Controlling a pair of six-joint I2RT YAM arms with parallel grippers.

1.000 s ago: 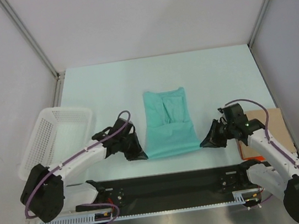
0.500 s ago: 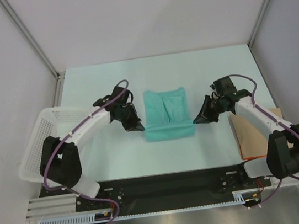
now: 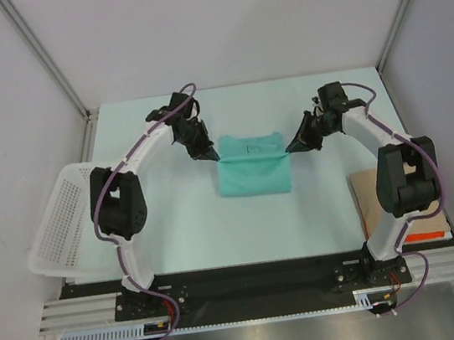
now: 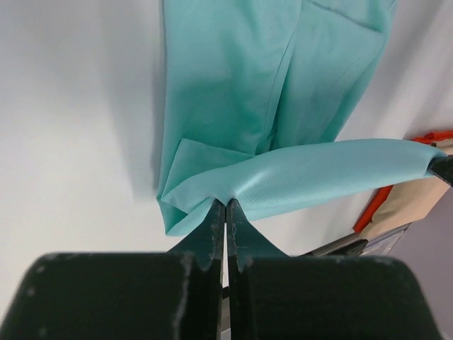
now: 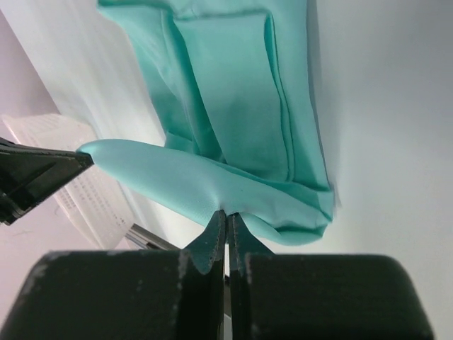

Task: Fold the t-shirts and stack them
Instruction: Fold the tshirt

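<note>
One teal t-shirt (image 3: 252, 171) lies in the middle of the table, partly folded, its near hem lifted and carried over toward the far end. My left gripper (image 3: 211, 156) is shut on the hem's left corner, and in the left wrist view the cloth (image 4: 311, 177) stretches taut from the left gripper (image 4: 226, 202) to the right. My right gripper (image 3: 290, 151) is shut on the hem's right corner. From the right wrist, the lifted hem (image 5: 177, 180) runs from the right gripper (image 5: 226, 213) across to the other gripper's fingers (image 5: 39, 173), with the folded body of the shirt beyond.
A white mesh basket (image 3: 63, 217) stands at the left edge of the table. A brown cardboard sheet (image 3: 376, 198) lies at the right, with something red-orange (image 3: 427, 236) beneath its near end. Both arms reach far out over the table.
Both grippers have carried the shirt's near hem away from the bases toward the far end, folding the lower half over the upper half. The visible shirt has grown shorter.
</note>
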